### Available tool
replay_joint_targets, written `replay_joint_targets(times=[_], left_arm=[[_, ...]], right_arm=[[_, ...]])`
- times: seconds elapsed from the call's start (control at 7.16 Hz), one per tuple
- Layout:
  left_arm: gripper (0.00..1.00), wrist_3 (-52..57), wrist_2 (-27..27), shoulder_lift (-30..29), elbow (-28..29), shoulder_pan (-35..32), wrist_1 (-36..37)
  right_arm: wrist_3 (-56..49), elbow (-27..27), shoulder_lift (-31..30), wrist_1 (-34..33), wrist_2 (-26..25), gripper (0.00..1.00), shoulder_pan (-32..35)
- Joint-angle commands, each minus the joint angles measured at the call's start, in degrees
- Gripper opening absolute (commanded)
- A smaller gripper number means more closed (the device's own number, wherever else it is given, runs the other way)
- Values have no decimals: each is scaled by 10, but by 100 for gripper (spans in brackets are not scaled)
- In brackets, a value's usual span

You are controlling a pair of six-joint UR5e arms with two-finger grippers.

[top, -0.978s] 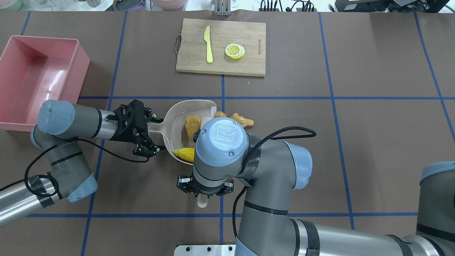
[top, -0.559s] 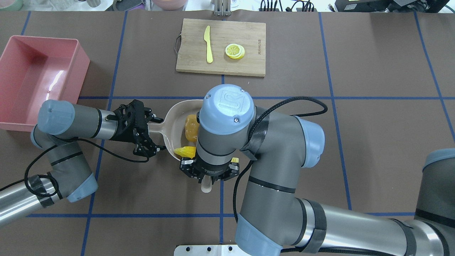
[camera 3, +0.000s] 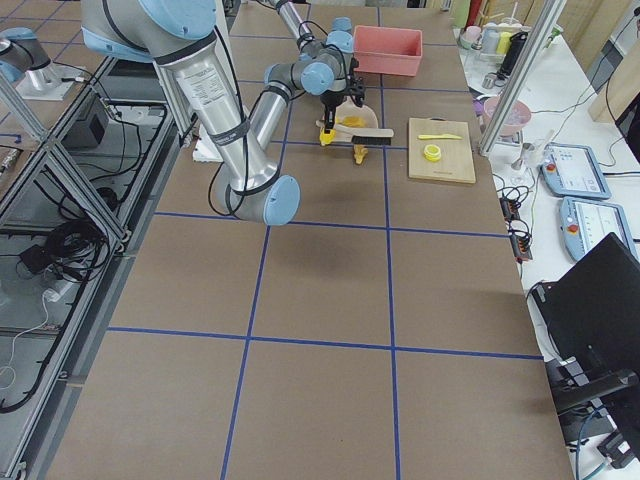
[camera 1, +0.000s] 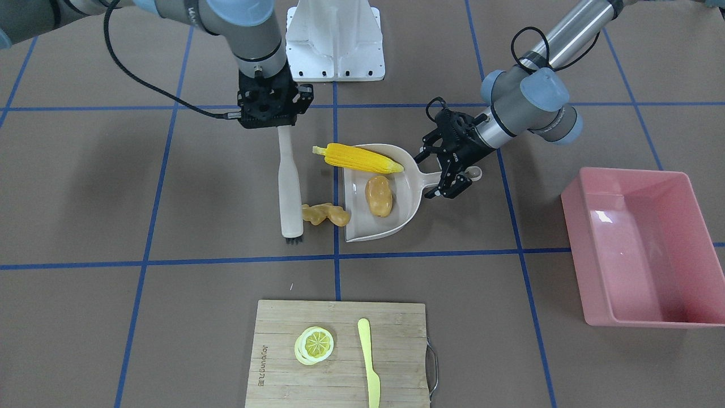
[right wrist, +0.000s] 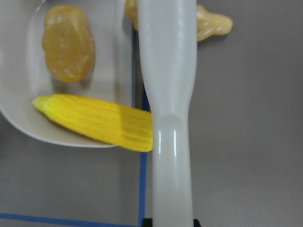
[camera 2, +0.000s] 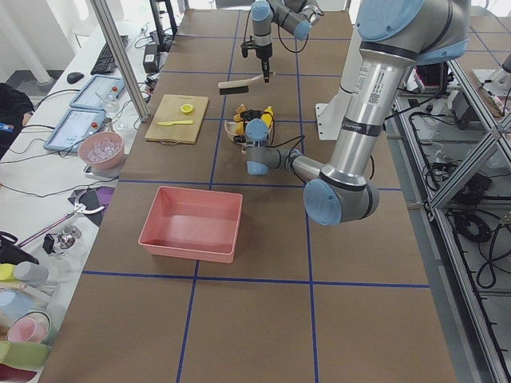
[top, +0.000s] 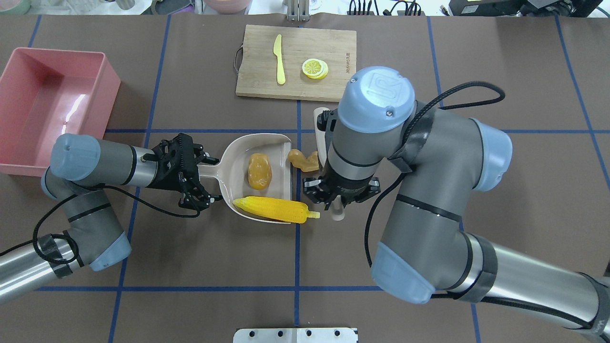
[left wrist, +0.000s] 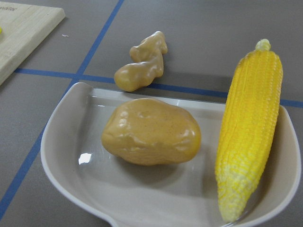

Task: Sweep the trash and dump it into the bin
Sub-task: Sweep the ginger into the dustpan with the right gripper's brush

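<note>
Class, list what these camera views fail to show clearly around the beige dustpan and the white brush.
1. Tan knobbly ginger root: overhead view, half hidden behind the right arm and white brush.
2. Brush bristles: right wrist view, cut off by the top edge.
3. Yellow corn cob, brown lumpy potato: both side views, too small to separate.

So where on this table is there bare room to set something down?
The widest bare stretch is on the robot's right, beyond the brush and cutting board. There is also a bare strip between the cutting board and the bin. The middle is crowded: dustpan, corn, potato, ginger and brush sit close together there.
</note>
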Motion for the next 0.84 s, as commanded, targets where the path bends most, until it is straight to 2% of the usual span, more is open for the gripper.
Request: replay_joint_targets(times=[0.0,0.42,0.7], left_arm=[[98,0,1,-1,1,0,7],[98,0,1,-1,0,0,12],[98,0,1,-1,0,0,12]], right_arm=[[-45,-33,-22,9,-2,0,18],[-40,-84,-35,86,2,0,-14],[-31,-88,-24,89,4,0,-41]])
